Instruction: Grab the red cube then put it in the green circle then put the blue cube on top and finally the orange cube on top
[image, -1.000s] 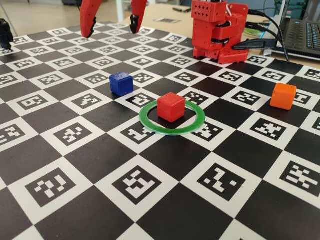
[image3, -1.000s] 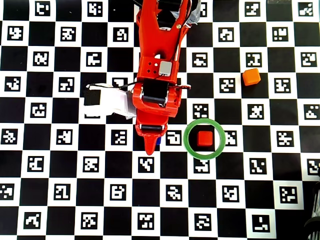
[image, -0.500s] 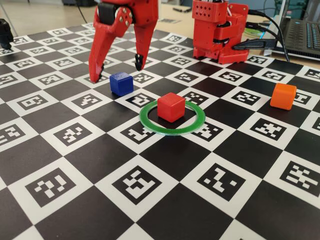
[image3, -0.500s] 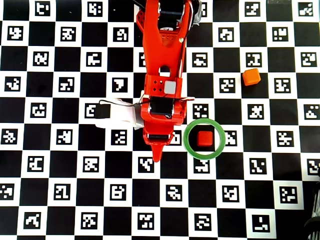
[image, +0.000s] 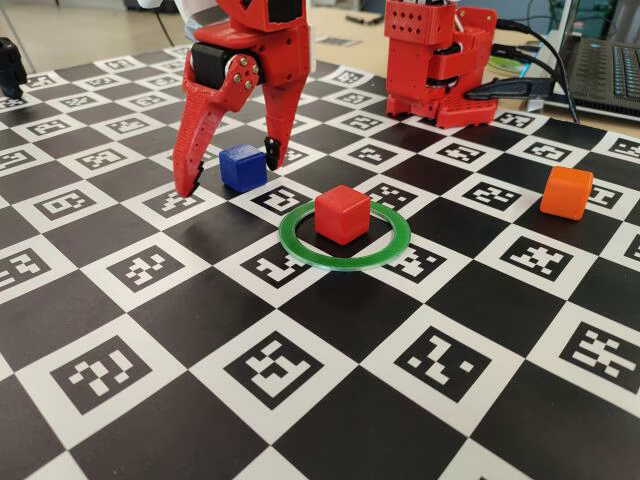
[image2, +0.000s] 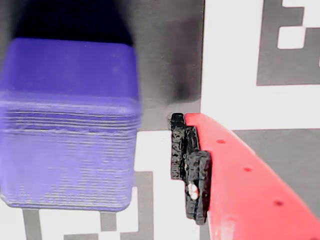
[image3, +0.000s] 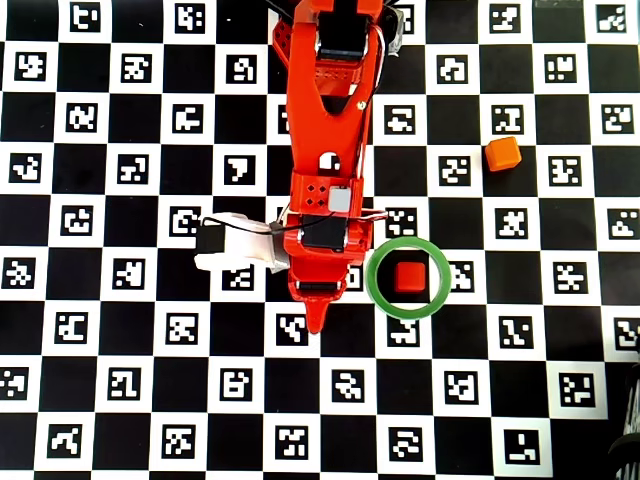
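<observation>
Fingers of the gripper are spread wide, 1 on each side of the blue cube, apparently not touching it in the blurred wrist view. Red cube sits inside the green circle; the orange cube rests well apart, to the right in the fixed view.

Red cube, green circle, blue cube, orange cube.
</observation>
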